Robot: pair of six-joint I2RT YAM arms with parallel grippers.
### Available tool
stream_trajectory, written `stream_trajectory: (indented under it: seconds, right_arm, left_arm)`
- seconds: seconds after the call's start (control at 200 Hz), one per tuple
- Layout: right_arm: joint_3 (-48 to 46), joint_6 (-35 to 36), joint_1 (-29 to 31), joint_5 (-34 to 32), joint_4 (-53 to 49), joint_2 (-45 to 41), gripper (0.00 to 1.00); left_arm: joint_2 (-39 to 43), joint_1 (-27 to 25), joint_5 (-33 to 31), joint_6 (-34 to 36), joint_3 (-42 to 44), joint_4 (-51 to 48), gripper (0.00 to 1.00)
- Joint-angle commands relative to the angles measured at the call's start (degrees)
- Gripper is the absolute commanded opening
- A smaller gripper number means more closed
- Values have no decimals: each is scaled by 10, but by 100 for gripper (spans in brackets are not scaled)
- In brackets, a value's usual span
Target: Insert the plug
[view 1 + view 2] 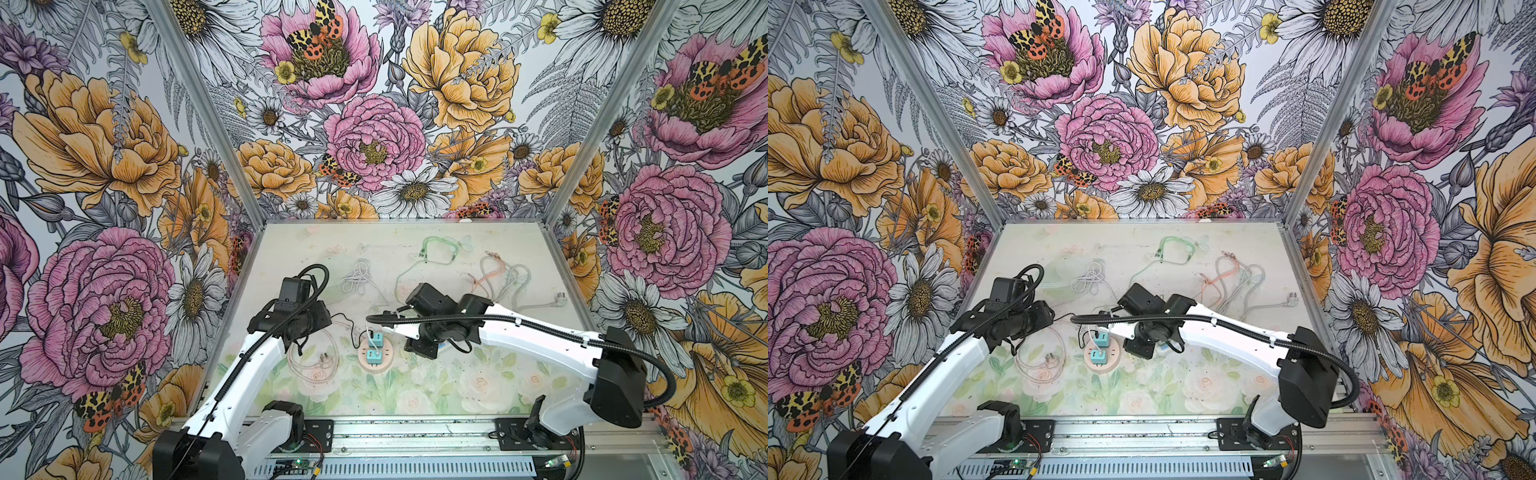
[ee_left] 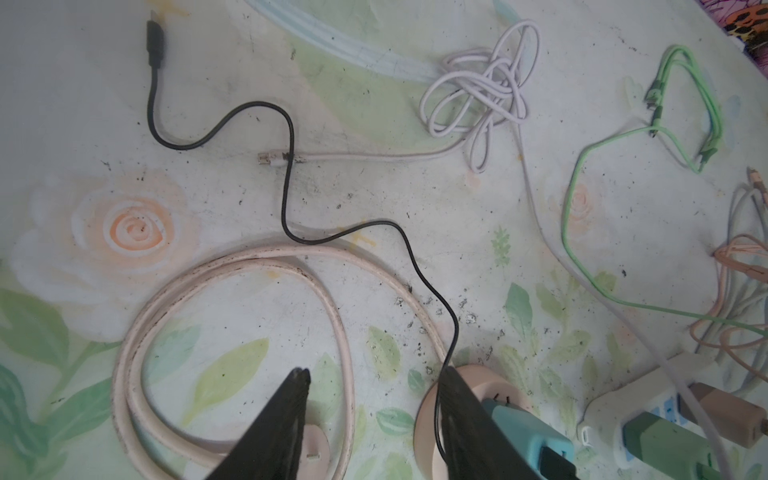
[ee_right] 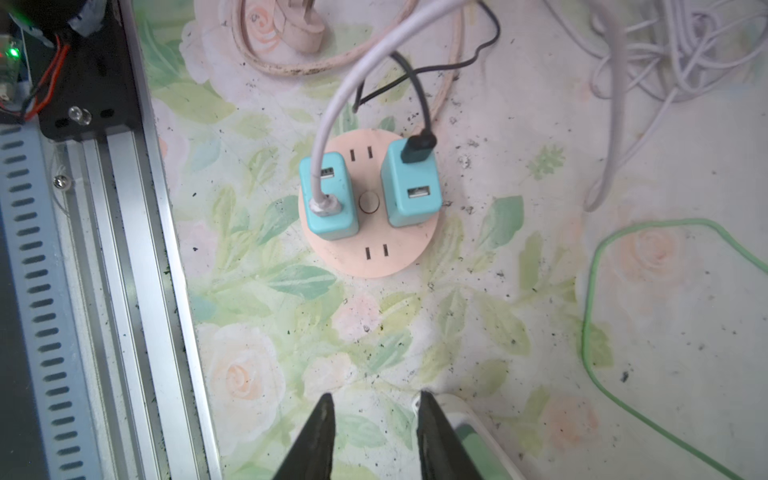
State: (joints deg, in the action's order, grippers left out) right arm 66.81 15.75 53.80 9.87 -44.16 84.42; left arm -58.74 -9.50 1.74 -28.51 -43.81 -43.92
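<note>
Black USB plug (image 3: pixel 419 146) sits seated in one teal charger (image 3: pixel 410 185) on the round pink socket hub (image 3: pixel 399 254), just beside which the left gripper (image 2: pixel 374 371) hangs with jaws spread and empty, while the right gripper (image 3: pixel 375 396), jaws parted on nothing, hovers near the hub.

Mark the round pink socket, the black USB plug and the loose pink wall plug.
round pink socket (image 3: pixel 399 259): right wrist view, bare face beside the lower slots.
black USB plug (image 3: pixel 419 147): right wrist view, its moulded body.
pink wall plug (image 3: pixel 303 33): right wrist view, plug body.
</note>
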Motion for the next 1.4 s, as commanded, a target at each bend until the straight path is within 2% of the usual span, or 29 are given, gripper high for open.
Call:
stream_trajectory:
  seconds: [0.0,0.19,0.335,0.57,0.691,0.786,0.906,1.011,1.186,1.391]
  right_arm:
    - [-44,-30,-43,0,53,-86,37]
    - [-109,-49,-161,17,106,-212,40]
    - [-139,-81,-272,21,154,-264,46]
    - [-133,-183,-442,0,204,-205,46]
    - [-140,-244,-516,-9,239,-164,44]
    - [-139,-252,-535,-84,241,-136,44]
    - [-147,-257,-557,-114,261,-128,45]
    - [-178,-262,-572,-153,308,-131,45]
    - [-251,-286,-598,-131,426,-134,46]
    - [-328,-322,-622,-124,588,-103,48]
  left_arm:
    - [-6,4,-5,23,-33,-2,54]
    - [-38,4,-29,55,-79,-2,55]
    - [-84,7,-47,83,-127,-1,56]
    - [-168,23,-53,138,-203,17,59]
    - [-186,51,-29,147,-209,65,60]
    - [-198,73,-39,146,-210,93,60]
    - [-212,87,-80,163,-213,114,60]
    - [-203,91,-120,183,-180,171,61]
    - [-177,95,-133,207,-116,267,61]
    - [-181,105,-119,218,-59,361,62]
